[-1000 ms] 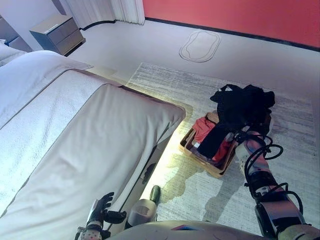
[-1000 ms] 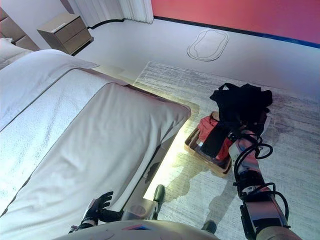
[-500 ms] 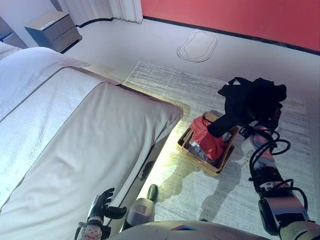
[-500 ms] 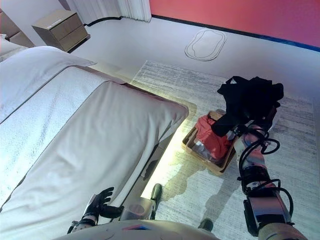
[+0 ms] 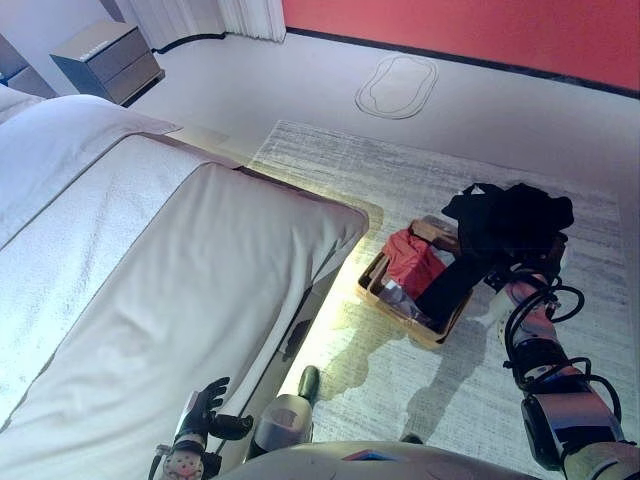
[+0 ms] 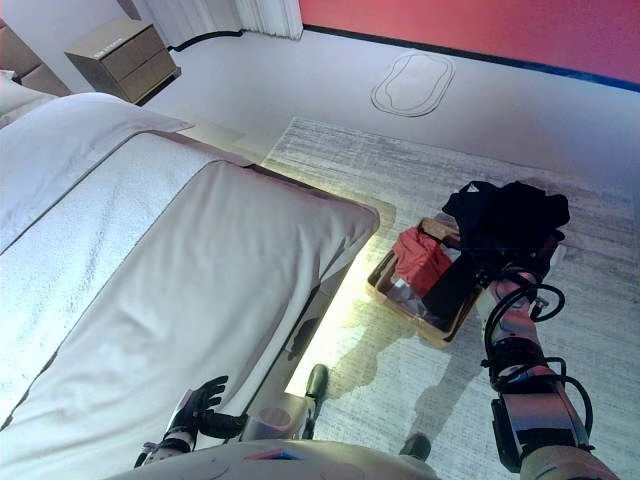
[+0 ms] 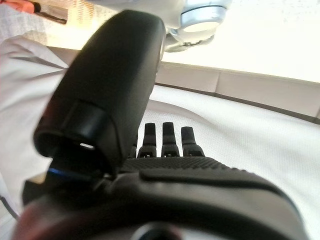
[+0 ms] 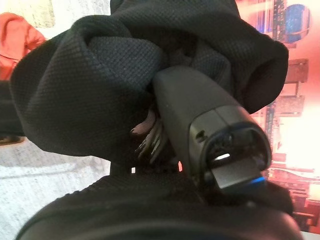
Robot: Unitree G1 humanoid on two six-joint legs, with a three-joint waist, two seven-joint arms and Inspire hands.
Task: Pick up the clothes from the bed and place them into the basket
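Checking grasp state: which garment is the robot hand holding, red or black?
The black garment, bunched around the right robot hand above the basket; the red garment lies inside it.

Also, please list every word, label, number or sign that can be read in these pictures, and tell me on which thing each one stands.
None: no word, number or sign can be read on anything.
The basket, the red garment, the black garment held by the right hand, the bed and the rug show no print; the nightstand has a line of print on top, too small to read.
The left hand carries no readable label.

Right hand (image 8: 210, 125) clenched, arm extended; left hand (image 5: 205, 412) relaxed, low.
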